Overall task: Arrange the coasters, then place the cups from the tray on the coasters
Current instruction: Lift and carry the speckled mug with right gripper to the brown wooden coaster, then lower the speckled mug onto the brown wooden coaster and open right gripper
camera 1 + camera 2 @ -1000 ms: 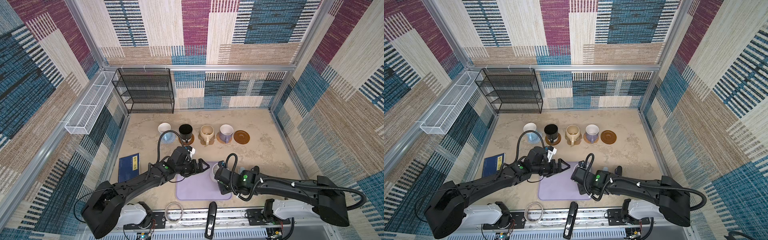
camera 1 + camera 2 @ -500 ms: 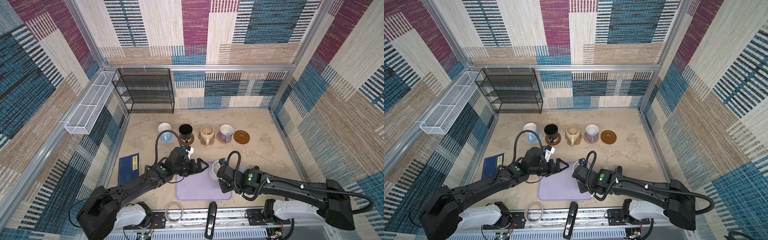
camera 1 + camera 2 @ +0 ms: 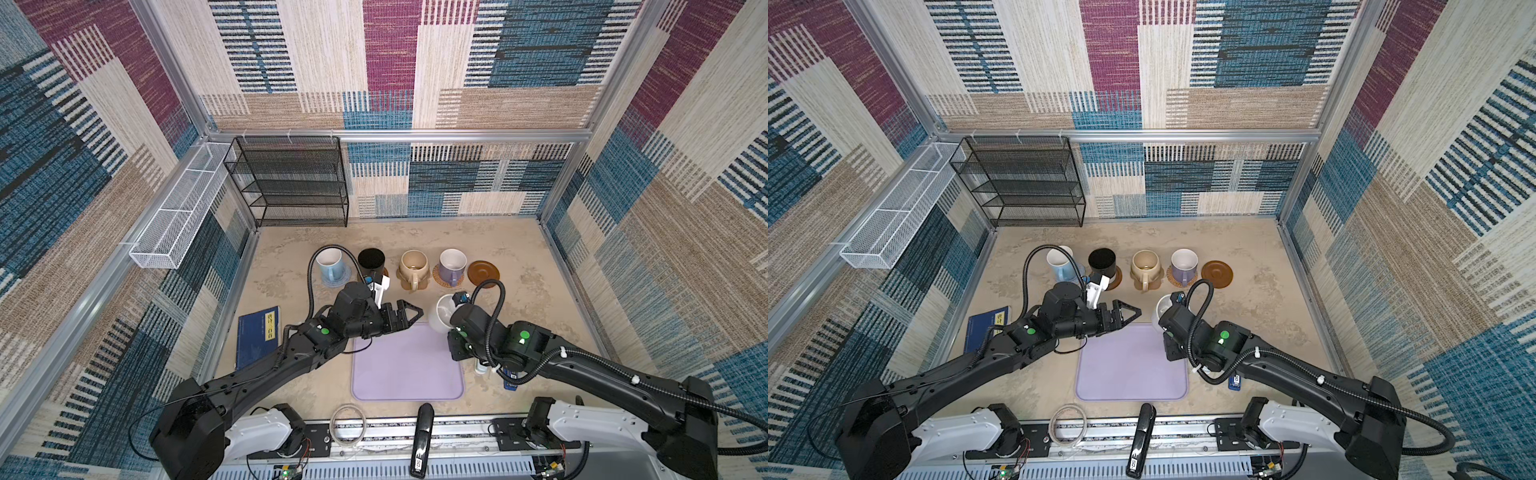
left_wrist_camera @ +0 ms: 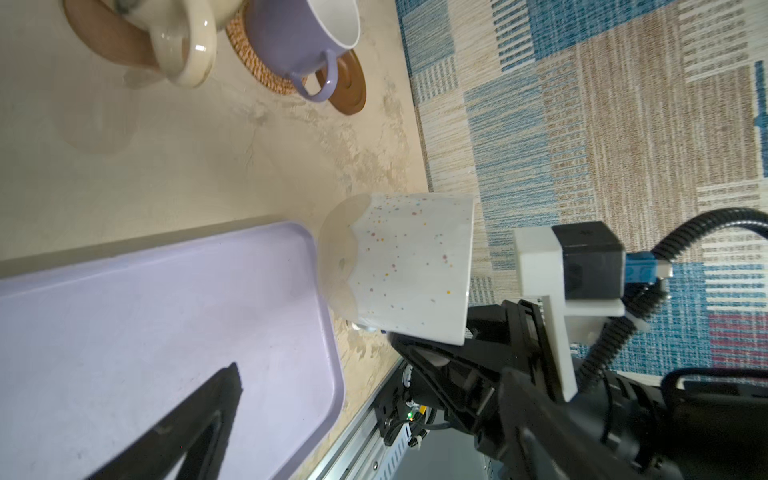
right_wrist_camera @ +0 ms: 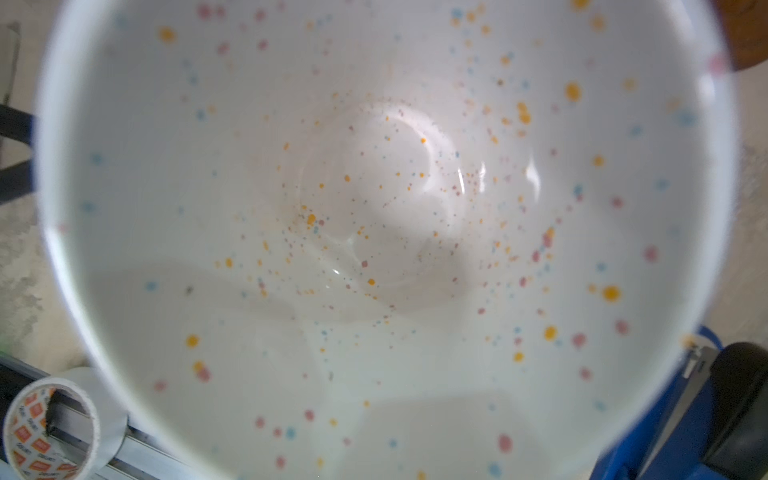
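My right gripper [image 4: 409, 347] is shut on the speckled white cup [image 3: 440, 312], holding it tilted in the air past the far right corner of the lavender tray [image 3: 407, 365]. The cup's inside [image 5: 374, 208] fills the right wrist view and hides the jaws. My left gripper [image 3: 409, 312] stands open over the tray's far edge, holding nothing. At the back, in a row, stand the light blue cup [image 3: 330, 264], black cup [image 3: 371, 259], beige cup [image 3: 413, 266] and lavender cup [image 3: 452, 264], each on a coaster. One brown wooden coaster [image 3: 483, 273] at the right end is bare.
A dark blue book [image 3: 257, 336] lies left of the tray. A black wire rack [image 3: 291, 183] and a white mesh basket [image 3: 178, 216] stand at the back left. At the front edge lie a clear tape ring [image 3: 348, 419] and a black stapler [image 3: 422, 440]. A blue stapler [image 5: 50, 419] sits under my right arm.
My right gripper has carried the speckled cup up off the tray's far right corner and a little toward the back row. The left gripper has risen a little and stays open.
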`<state>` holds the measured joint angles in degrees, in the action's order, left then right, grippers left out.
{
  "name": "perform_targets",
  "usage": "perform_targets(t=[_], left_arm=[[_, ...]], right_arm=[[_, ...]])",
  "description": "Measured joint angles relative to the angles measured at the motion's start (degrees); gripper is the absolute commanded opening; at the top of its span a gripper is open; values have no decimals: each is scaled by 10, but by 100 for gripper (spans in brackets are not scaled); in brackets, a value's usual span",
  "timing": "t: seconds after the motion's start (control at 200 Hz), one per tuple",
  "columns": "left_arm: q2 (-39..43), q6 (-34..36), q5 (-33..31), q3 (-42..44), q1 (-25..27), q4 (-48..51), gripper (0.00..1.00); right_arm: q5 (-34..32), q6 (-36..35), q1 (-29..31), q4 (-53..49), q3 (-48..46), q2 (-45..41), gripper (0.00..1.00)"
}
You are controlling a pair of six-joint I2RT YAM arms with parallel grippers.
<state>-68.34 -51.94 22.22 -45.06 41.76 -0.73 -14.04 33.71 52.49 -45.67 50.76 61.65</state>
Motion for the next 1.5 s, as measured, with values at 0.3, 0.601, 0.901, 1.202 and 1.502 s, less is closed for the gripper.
perform_targets(t=[0.3, 0.601, 0.901, 1.202, 1.502], left_arm=[[-38, 37, -26, -89, -1, 41, 100], [-122, 57, -23, -179, -7, 49, 100], [-211, 75, -13, -261, -11, 57, 100], [-279, 77, -3, -312, -15, 61, 100], [-328, 73, 13, -342, -16, 61, 100]], right_arm=[[-12, -86, -134, -4, 71, 14, 0], [31, -162, -292, 31, 123, 89, 0], [45, -199, -396, 40, 173, 198, 0], [55, -224, -450, 49, 223, 318, 0], [62, -242, -464, 57, 286, 427, 0]])
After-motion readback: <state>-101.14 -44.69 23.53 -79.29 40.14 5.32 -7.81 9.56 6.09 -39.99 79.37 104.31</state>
